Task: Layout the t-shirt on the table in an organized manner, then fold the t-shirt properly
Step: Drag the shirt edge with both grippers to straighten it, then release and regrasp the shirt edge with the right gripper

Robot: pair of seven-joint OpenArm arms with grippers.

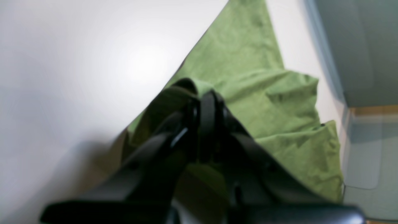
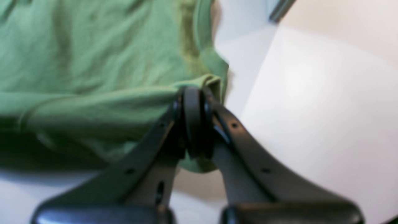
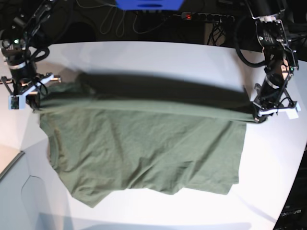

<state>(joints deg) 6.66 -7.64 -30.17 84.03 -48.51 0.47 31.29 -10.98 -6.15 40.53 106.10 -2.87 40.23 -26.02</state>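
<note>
The olive-green t-shirt (image 3: 144, 148) hangs stretched between my two grippers above the white table (image 3: 158, 60), its lower part draped down toward the near edge. My left gripper (image 3: 256, 116) is shut on one end of the shirt's raised edge at the right of the base view; in the left wrist view the gripper (image 1: 203, 93) pinches a fold of the t-shirt (image 1: 248, 81). My right gripper (image 3: 34, 103) is shut on the other end at the left; in the right wrist view the gripper (image 2: 194, 93) clamps the t-shirt (image 2: 93, 62) at its hem.
Cables lie beyond the table's far edge. A blue object (image 3: 148, 4) sits at the top centre. The table's curved edge (image 3: 19, 158) drops away at the lower left, with floor beside it.
</note>
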